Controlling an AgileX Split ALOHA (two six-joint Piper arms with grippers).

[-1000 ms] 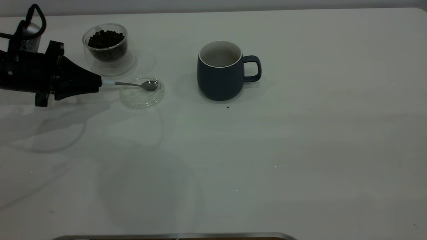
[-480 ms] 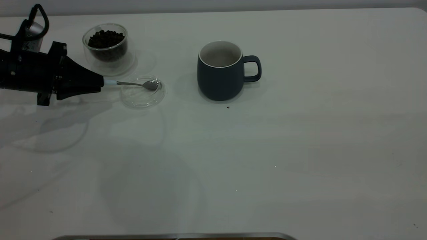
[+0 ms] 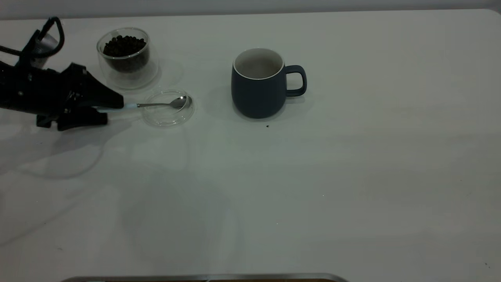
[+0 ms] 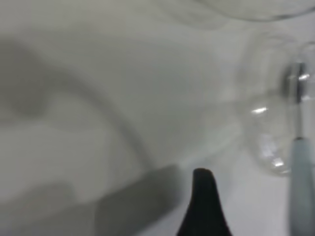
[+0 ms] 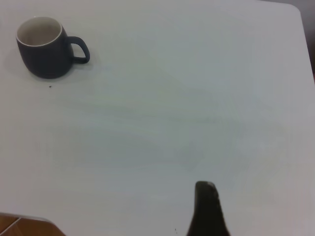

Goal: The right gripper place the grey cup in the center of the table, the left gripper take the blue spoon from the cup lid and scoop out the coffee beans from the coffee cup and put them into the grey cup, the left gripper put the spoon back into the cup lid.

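Observation:
The grey cup (image 3: pixel 256 94) stands upright near the table's (image 3: pixel 313 196) middle, handle to the right; it also shows far off in the right wrist view (image 5: pixel 44 59). The coffee cup (image 3: pixel 124 58) with coffee beans (image 3: pixel 124 45) stands at the far left. The cup lid (image 3: pixel 167 114) lies in front of it. The blue spoon (image 3: pixel 164 104) rests with its bowl in the lid and its handle sticking out left. My left gripper (image 3: pixel 113 111) is open, its fingers either side of the handle (image 4: pixel 300 187). The right gripper is out of the exterior view; one of its fingers (image 5: pixel 206 206) shows over bare table.
A single stray bean (image 3: pixel 267 126) lies just in front of the grey cup. A metal edge (image 3: pixel 203 278) runs along the table's near side. The table's rounded corner (image 5: pixel 295 10) is at the far right.
My left gripper has turned and opened, and the spoon's handle now lies free between its fingers. The spoon's bowl stays in the lid. The grey cup has not moved.

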